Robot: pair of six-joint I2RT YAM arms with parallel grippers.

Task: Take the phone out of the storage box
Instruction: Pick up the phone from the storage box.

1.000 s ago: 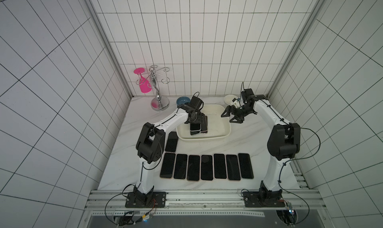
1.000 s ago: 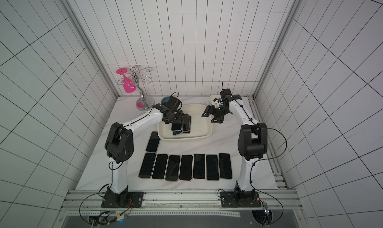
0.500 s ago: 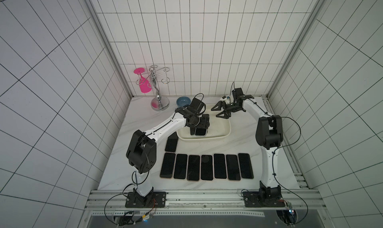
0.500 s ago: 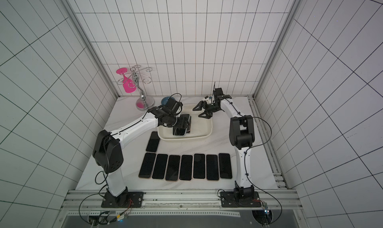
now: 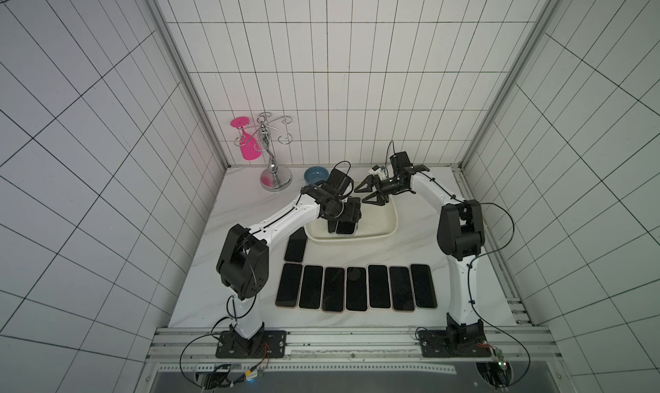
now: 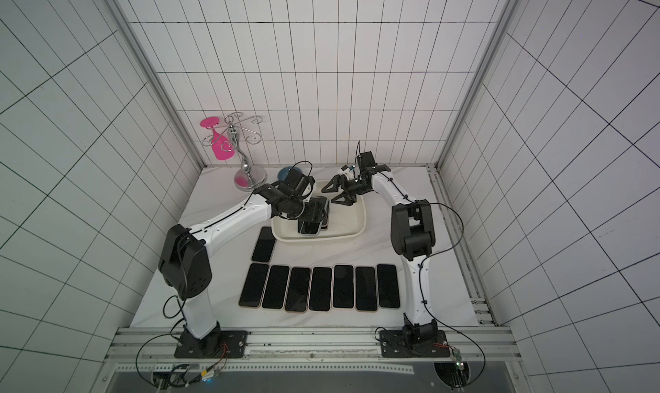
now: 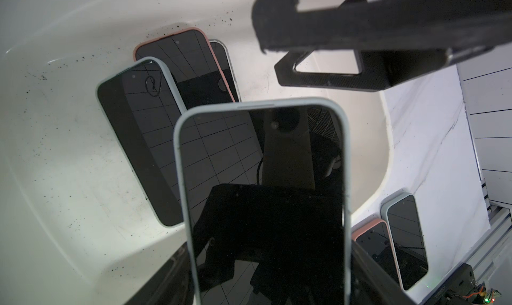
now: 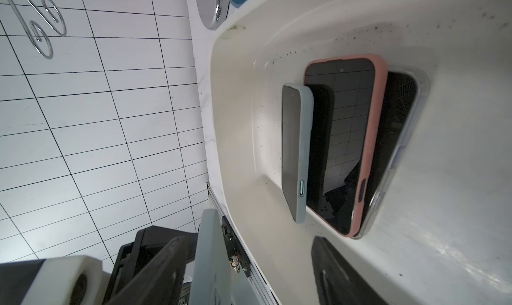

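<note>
In a top view, eight dark slab phones (image 5: pixel 356 288) lay nearer to you than your left gripper (image 5: pixel 347 219), itself above the large shallow cream-white plastic storage box (image 5: pixel 378 227); your right gripper (image 5: pixel 361 196) stood spread, empty. In the left wrist view, the left gripper clamped a pale-blue-cased glass-fronted phone (image 7: pixel 263 201) by its long edges, rightly, I judge: stiff, slick, breakable. Three cased phones (image 7: pixel 138 140) lay below. The right wrist view showed three too.

White rectangular tiles with dark joints cover the back wall (image 5: pixel 321 88) and both side walls (image 5: pixel 89 159). In the corners stand aluminium posts (image 5: pixel 185 77). The tabletop (image 5: pixel 375 252) looks like white marble, and an aluminium rail (image 5: pixel 357 339) runs along its front edge. The light is even.
</note>
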